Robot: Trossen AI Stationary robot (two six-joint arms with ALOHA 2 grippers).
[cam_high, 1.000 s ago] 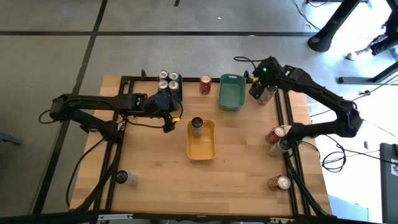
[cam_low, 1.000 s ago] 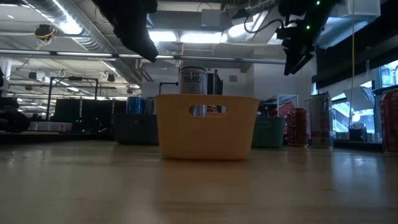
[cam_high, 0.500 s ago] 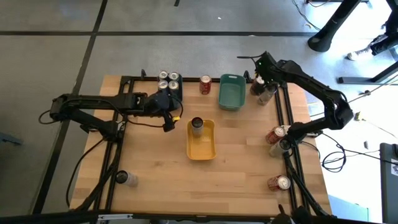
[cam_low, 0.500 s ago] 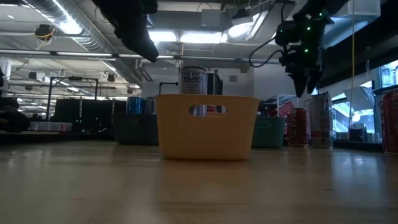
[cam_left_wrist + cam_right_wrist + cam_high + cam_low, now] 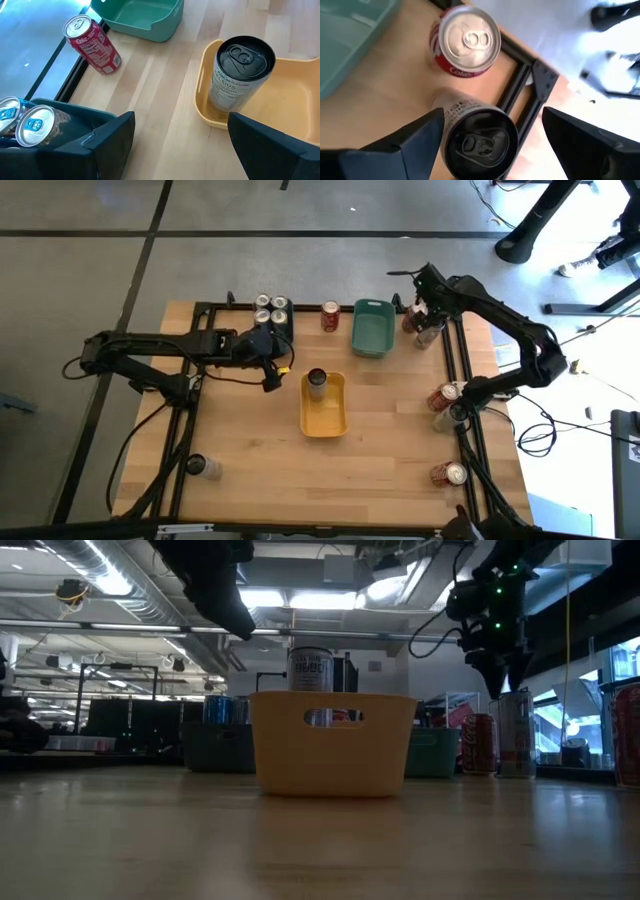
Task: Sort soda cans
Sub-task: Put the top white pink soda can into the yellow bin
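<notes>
Right arm has dropped over the last second and now sits at 1 o'clock on the tabletop (image 5: pixel 400 450), at the far right corner. The right gripper (image 5: pixel 480 137) hangs directly above a dark-topped silver can (image 5: pixel 479 142); fingers are spread wide to either side of it, nothing clamped yet. Low view shows the fingertips just above that can's rim (image 5: pixel 515 730). Read: lining up a top-down grab, descent not finished.

A red cola can (image 5: pixel 465 42) stands just beside the target, at the frame corner. Tight neighbour, so one finger could knock it on the way down.

The left gripper (image 5: pixel 175 145) hasn't moved: parked at 11 o'clock of centre, fingers apart and empty, just beside the yellow bin (image 5: pixel 324 405).

Sort status, judged from layout:
- yellow bin holds one dark-topped silver can (image 5: pixel 242 75), upright at its far end
- teal bin (image 5: pixel 371 328) at 12 o'clock looks empty
- a dark bin (image 5: pixel 65 125) under the left gripper holds silver-topped cans (image 5: pixel 35 122)
- a loose red can (image 5: pixel 330 315) stands left of the teal bin
- two cans at 3 o'clock (image 5: pixel 445 398), one red at 5 o'clock (image 5: pixel 447 473), one upright at 7 o'clock (image 5: pixel 200 466)

Most cans are still unsorted.
</notes>
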